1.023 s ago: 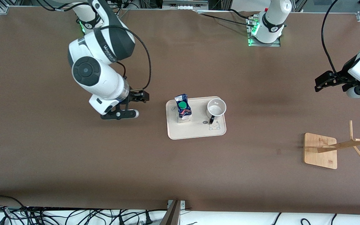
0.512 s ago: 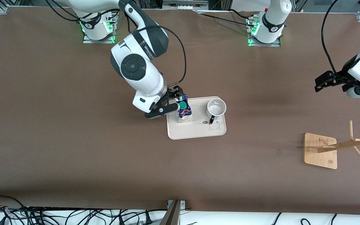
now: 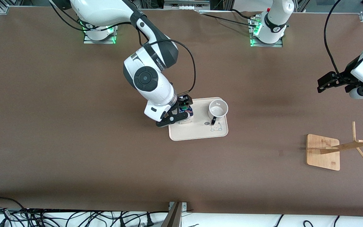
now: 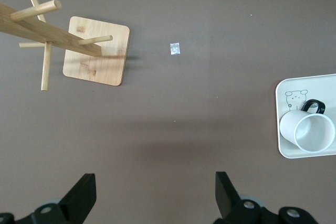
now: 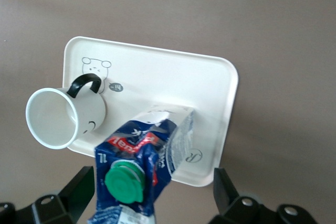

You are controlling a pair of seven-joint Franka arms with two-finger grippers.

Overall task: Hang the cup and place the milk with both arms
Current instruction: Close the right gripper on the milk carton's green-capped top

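Note:
The milk (image 3: 188,111) stands on the white tray (image 3: 197,134) toward the right arm's end, mostly hidden by my right gripper (image 3: 180,110). In the right wrist view the gripper (image 5: 152,190) is open, with the blue and white carton (image 5: 144,156) and its green cap (image 5: 125,183) between the fingers, apart from both. The white cup (image 3: 218,109) stands upright on the tray beside the milk, black handle toward the front camera; it also shows in the right wrist view (image 5: 63,116). My left gripper (image 3: 321,84) waits open in the air at the left arm's end of the table, empty in its wrist view (image 4: 155,198).
A wooden rack (image 3: 323,152) with slanted pegs stands on a square base near the left arm's end, nearer the front camera than the tray; it shows in the left wrist view (image 4: 97,51). A small white scrap (image 4: 175,48) lies on the brown table beside it.
My right arm has swung from its end of the table to the tray, and its open gripper is now around the milk. The left arm has not moved.

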